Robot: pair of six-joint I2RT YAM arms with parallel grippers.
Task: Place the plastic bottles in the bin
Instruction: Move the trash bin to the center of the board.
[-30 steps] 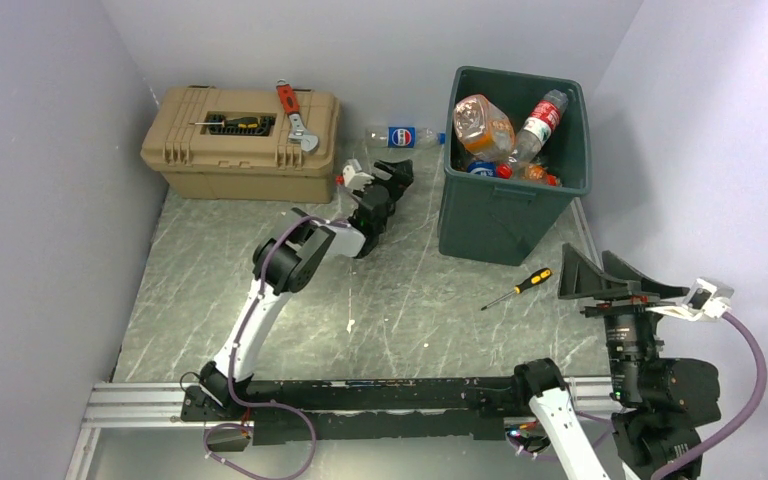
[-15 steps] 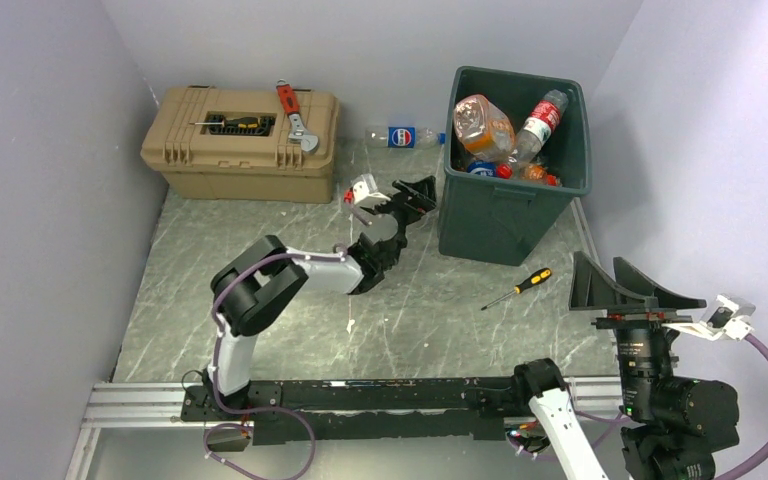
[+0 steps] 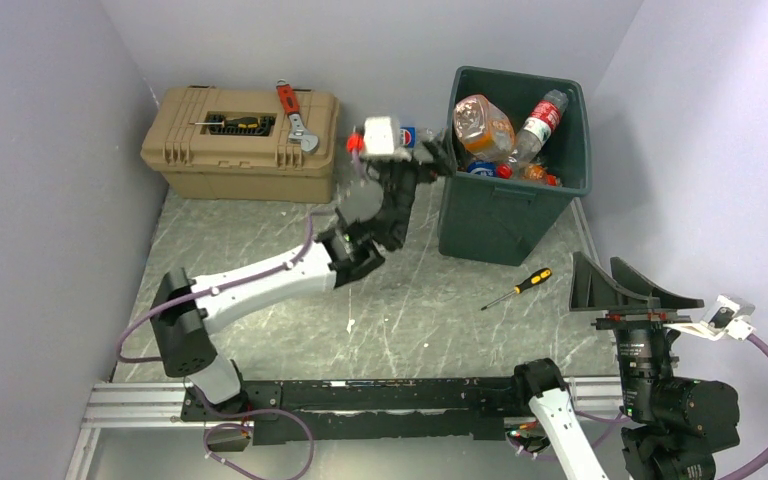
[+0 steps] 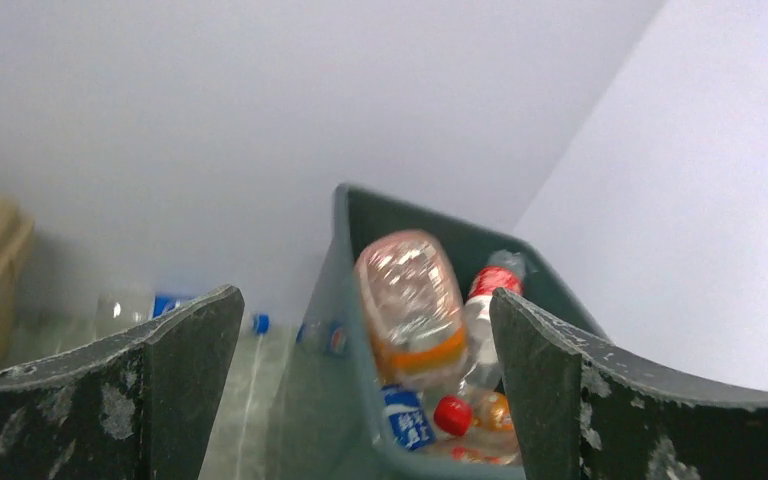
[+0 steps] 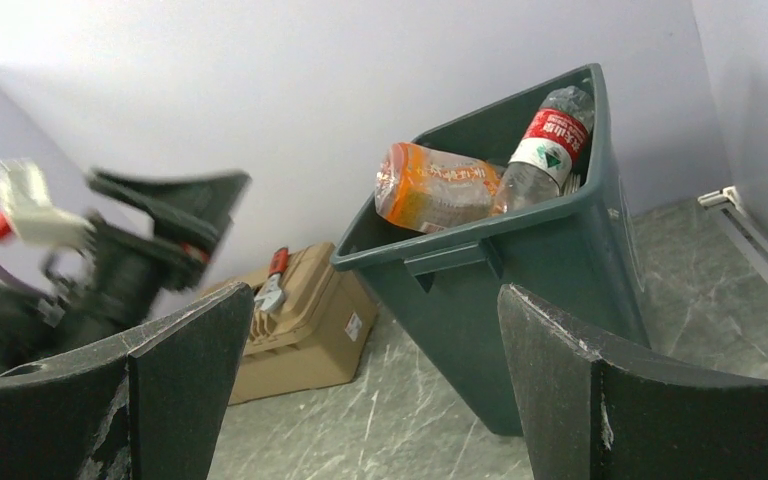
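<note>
The bin (image 3: 508, 215) stands at the back right and holds several plastic bottles, among them an orange-labelled one (image 3: 482, 122) and a red-labelled one (image 3: 541, 117). My left gripper (image 3: 425, 160) hovers open and empty just left of the bin's rim. Behind its wrist, a blue-labelled bottle (image 3: 409, 132) lies on the table, mostly hidden. In the left wrist view my left gripper (image 4: 362, 300) frames the bin wall (image 4: 345, 260), with that bottle (image 4: 150, 308) to its left. My right gripper (image 3: 630, 285) stands open and empty at the near right. In its own view my right gripper (image 5: 375, 295) faces the bin (image 5: 530, 270).
A tan toolbox (image 3: 240, 150) sits at the back left with a red wrench (image 3: 293, 112) and a screwdriver (image 3: 235, 122) on its lid. A yellow-handled screwdriver (image 3: 520, 287) lies on the table in front of the bin. Walls close in on the left, back and right.
My left arm has stretched out and lifted its open gripper toward the back, up to the bin's left rim, covering the blue-labelled bottle. The right arm shifted slightly, then held still.
</note>
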